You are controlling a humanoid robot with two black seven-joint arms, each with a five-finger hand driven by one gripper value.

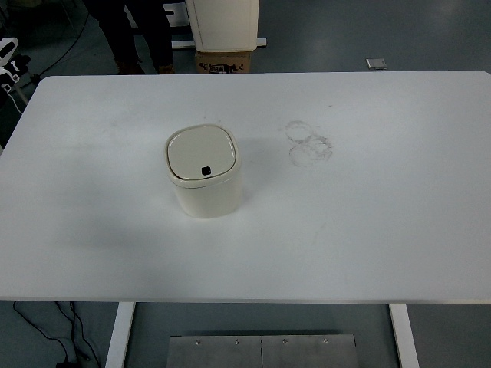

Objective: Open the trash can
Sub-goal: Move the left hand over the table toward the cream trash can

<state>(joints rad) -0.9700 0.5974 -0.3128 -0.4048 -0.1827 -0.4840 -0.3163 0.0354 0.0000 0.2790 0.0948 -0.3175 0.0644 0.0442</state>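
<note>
The trash can [205, 172] is standing upright on the white tabletop [368, 230], a little left of the middle, and its lid [201, 152] is lying flat and closed. A small dark button [205, 170] is sitting at the near edge of the lid.

Only my left hand is showing in the view, partly, at the far left edge, and I cannot tell how the fingers of either hand are standing. The step is just begun. To do it well, I think one fingertip should be coming straight down on the button, pressing gently so the light can is not sliding or tipping. Some faint ring marks [308, 142] are lying beside it, to the right.
</note>
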